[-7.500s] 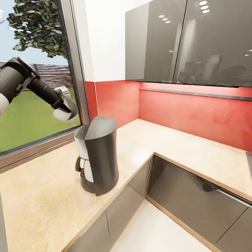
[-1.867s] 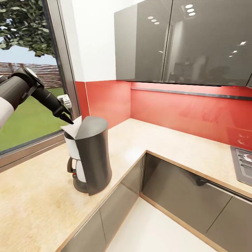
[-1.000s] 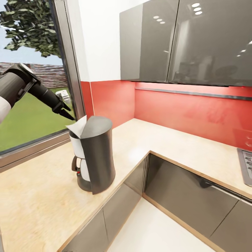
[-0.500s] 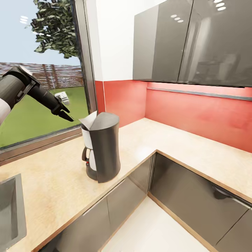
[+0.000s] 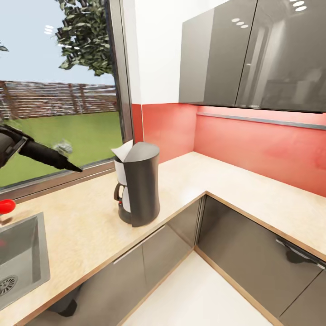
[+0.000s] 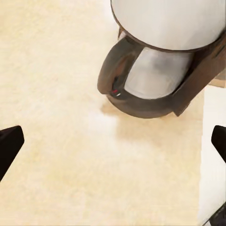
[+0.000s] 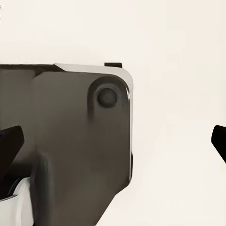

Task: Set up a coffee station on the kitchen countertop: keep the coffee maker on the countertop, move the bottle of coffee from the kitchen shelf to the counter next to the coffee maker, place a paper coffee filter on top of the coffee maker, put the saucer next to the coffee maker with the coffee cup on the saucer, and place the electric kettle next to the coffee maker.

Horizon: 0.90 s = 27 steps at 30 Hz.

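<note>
— What is being shown at the left of the head view?

— A sink (image 5: 20, 253) is being shown, set into the countertop (image 5: 81, 226), with a small red object (image 5: 6, 206) beside it. Above, the left gripper (image 5: 72, 168) is being held over the counter, near the window (image 5: 59, 90) and close to the coffee maker (image 5: 138, 183). In the left wrist view its fingertips (image 6: 9, 143) are being kept spread wide, with nothing between them.

— And the right gripper?

— In the right wrist view its dark fingertips (image 7: 10, 141) are likewise being shown far apart, nothing pinched, before a dark panel (image 7: 70, 141) that cannot be identified.

— Where is the task's thing being kept?

— The paper filter (image 5: 122, 151) is being carried on top of the coffee maker, at its window-side rim, near the counter's front edge. Its long axis is being held tilted, with the pointed corner directed up and toward the window; only part of it is being supported.

— What is being risked?

— Judging from that lean, the filter is being left loosely seated, and it could be tipped off if the maker were bumped by the nearby arm. The maker could also be nudged toward the edge while other items are being set beside it.
</note>
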Tool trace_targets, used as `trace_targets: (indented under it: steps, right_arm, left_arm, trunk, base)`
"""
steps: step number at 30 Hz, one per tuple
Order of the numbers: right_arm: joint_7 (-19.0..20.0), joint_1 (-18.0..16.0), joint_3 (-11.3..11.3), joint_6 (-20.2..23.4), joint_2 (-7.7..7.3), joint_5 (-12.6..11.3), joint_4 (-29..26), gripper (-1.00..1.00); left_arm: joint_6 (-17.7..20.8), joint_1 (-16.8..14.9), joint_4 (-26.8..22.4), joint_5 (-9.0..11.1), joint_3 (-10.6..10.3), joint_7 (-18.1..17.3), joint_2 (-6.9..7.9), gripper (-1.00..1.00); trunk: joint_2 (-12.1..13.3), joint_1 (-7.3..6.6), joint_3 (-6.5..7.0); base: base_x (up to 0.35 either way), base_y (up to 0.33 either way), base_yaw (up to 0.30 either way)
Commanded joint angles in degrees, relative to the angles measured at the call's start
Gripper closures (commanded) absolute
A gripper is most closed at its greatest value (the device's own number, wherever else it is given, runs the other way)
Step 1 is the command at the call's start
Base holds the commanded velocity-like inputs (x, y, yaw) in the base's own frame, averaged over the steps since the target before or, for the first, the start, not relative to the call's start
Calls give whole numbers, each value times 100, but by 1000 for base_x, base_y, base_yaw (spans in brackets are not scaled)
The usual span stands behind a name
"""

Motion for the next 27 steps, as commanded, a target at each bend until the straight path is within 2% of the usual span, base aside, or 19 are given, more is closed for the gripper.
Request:
trace_targets:
  steps: [1, 2, 4, 5, 6, 7, 8, 11, 12, 15, 18, 23, 27]
  right_arm:
    - [3, -3, -4, -52, 0, 1, -1, -100]
    - [3, -3, -4, -75, 0, 1, -1, -100]
    - [3, -3, -4, -163, 0, 1, -1, -100]
    - [3, -3, -4, -228, 0, 1, -1, -100]
    - [3, -3, -4, -235, 0, 1, -1, -100]
    - [3, -3, -4, -247, 0, 1, -1, -100]
    - [3, -3, -4, -252, 0, 1, -1, -100]
    - [3, -3, -4, -268, 0, 1, -5, -100]
    - [3, -3, -4, -271, 0, -1, -7, -100]
    - [3, -3, -4, -275, 10, -6, -99, -100]
    - [3, -3, 3, -278, 30, -8, -185, -100]
    - [3, -3, 4, -279, 39, -8, -206, -100]
    - [3, -3, -3, -272, 35, -8, -203, -100]
  left_arm:
    - [-89, 153, 111, 334, 72, 239, 45, -100]
    - [-202, 242, 150, 522, 76, 372, 65, -100]
    - [-853, 665, 242, 1212, 86, 935, 113, -100]
    - [-1631, 1230, 285, 1914, 91, 1694, 131, -100]
    - [-1751, 1339, 287, 2042, 91, 1841, 133, -100]
    - [-1954, 1555, 289, 2286, 92, 2110, 135, -100]
    - [-2043, 1662, 289, 2404, 92, 2226, 135, -100]
    - [-2652, 2256, 276, 3058, 96, 2739, 139, -100]
    - [-2777, 2339, 277, 3150, 99, 2795, 140, -100]
    - [-3467, 2769, 291, 3597, 126, 2977, 145, -100]
    - [-3776, 3123, 303, 3902, 135, 3031, 210, -100]
    - [-3848, 3345, 319, 3992, 137, 3047, 263, -100]
    - [-3883, 3477, 315, 4010, 137, 3093, 278, -100]
  trunk:
    - [-13, 3, -11]
    - [-13, 3, -11]
    - [-13, 3, -11]
    - [-13, 3, -11]
    - [-13, 3, -11]
    - [-13, 3, -11]
    - [-13, 3, -11]
    - [-13, 3, -11]
    - [-13, 3, -11]
    - [-13, 3, -11]
    - [-13, 3, -11]
    - [-13, 3, -11]
    - [-13, 3, -11]
  base:
    - [-2, -1, 1]
    - [-2, -1, 1]
    - [-1, 0, 0]
    - [0, 0, 0]
    - [0, 0, 0]
    - [0, 0, 0]
    - [0, 0, 0]
    - [0, 0, 0]
    - [0, 0, 0]
    - [0, 0, 0]
    - [0, 0, 0]
    - [0, 0, 0]
    - [-216, 0, 2]
